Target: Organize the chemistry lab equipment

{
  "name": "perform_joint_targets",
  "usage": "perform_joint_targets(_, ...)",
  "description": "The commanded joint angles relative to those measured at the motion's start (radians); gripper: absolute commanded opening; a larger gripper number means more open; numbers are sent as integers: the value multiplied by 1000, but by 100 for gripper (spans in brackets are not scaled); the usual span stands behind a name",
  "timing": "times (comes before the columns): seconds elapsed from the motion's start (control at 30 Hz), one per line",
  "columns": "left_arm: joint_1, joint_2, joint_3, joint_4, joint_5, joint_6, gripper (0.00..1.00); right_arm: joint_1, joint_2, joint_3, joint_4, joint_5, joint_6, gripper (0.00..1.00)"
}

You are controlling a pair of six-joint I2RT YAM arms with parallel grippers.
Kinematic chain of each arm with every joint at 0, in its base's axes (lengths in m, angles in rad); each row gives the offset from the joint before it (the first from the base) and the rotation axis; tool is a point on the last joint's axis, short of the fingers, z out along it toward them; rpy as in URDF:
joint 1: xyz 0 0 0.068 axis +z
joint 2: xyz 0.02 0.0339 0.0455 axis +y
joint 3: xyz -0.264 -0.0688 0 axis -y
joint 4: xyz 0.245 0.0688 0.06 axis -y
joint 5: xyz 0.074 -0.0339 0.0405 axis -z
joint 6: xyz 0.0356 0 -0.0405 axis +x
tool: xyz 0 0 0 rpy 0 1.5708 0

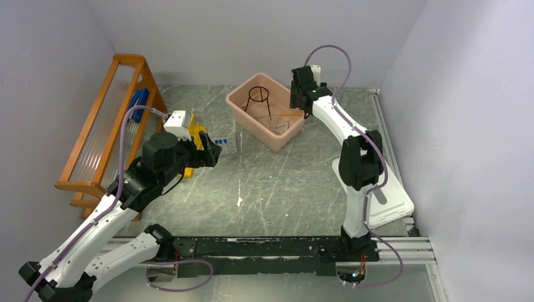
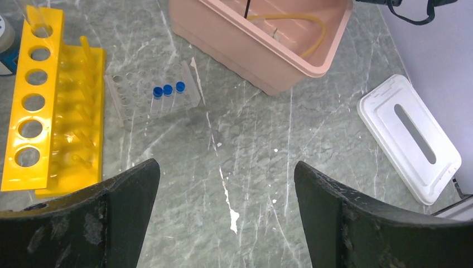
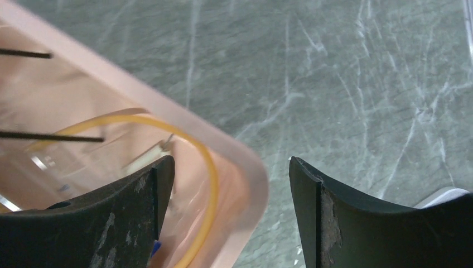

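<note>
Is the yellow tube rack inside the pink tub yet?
No, the yellow tube rack lies on the table beside the blue-capped tubes, well outside the pink tub.

The yellow tube rack (image 2: 53,106) stands upright on the table (image 2: 256,167) at the left, its top plate pierced by a row of six round holes, with a bank of yellow pegs along its right side. Just beside it, to its right, three blue-capped clear tubes (image 2: 168,90) stand upright in a row in a small clear rack (image 2: 125,95); the rest of that rack's holes look unfilled. The black wire tripod (image 1: 259,99) stands on its legs, ring uppermost, in the far left part of the pink tub (image 1: 238,104). The tan rubber tubing (image 3: 210,167) lies in a loose loop on the tub's floor, curving close to the tub's near corner.
</note>
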Motion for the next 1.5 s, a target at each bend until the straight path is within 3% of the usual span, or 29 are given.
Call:
perform_joint_targets(0.0, 1, -4, -15, 44, 33, -18, 93, -35, 36, 54, -53, 40, -17, 78)
perform_joint_targets(0.57, 2, 17, -39, 78, 69, -22, 93, -43, -160, -207, -100, 73, 67, 68)
perform_joint_targets(0.97, 1, -18, -74, 101, 128, -46, 92, -20, -411, -524, -98, -61, 231, 64)
perform_joint_targets(1.17, 1, -28, -83, 97, 147, -45, 92, 20, -586, -669, -60, -213, 290, 66)
perform_joint_targets(1.33, 1, -43, -87, 86, 156, -43, 92, 57, -651, -690, -89, -256, 325, 66)
perform_joint_targets(1.47, 1, -53, -89, 77, 150, -34, 92, 58, -674, -598, -121, -218, 298, 67)
